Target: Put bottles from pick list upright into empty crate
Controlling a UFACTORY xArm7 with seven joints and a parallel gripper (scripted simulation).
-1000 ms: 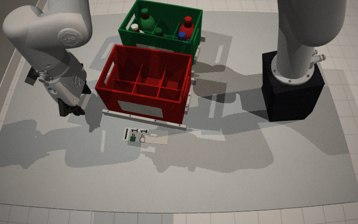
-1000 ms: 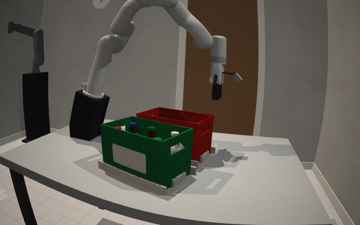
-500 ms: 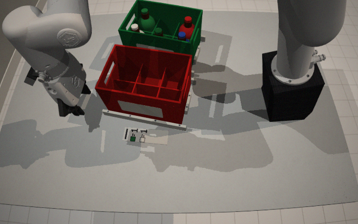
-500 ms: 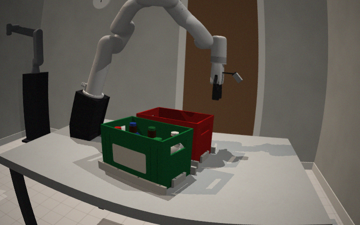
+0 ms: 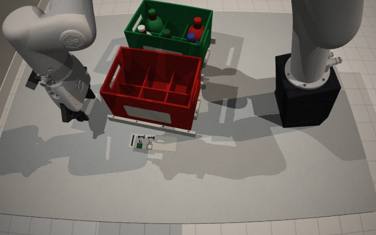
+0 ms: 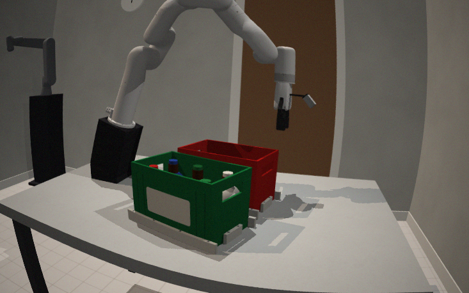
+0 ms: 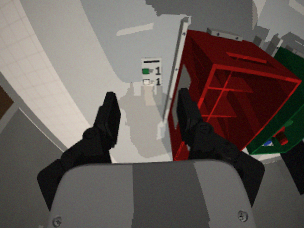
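Pale tabletop (image 5: pixel 212 198) (image 6: pixel 319 247), pick list (image 5: pixel 162 143) (image 7: pixel 151 70) laid beside the red crate (image 5: pixel 154 114) (image 6: pixel 265 174) (image 7: pixel 192 90) — fingers (image 5: pixel 79 106) (image 6: pixel 282 119) parted, nothing held. Bottles stand in the green crate (image 5: pixel 169 47) (image 6: pixel 206 204) (image 7: pixel 270 147) — probably stiff, slippery, best gripped by the neck.

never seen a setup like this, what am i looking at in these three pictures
One jointed white robot arm, bolted to a black block, reaches over a table. The top picture looks down, the exterior one looks across from the side, and the wrist one looks past the black fingers. Those stand apart, holding nothing. On the table are a red crate, its visible compartments without bottles, a green crate with bottles, and a paper pick list ordering one green-label and one white-label bottle.
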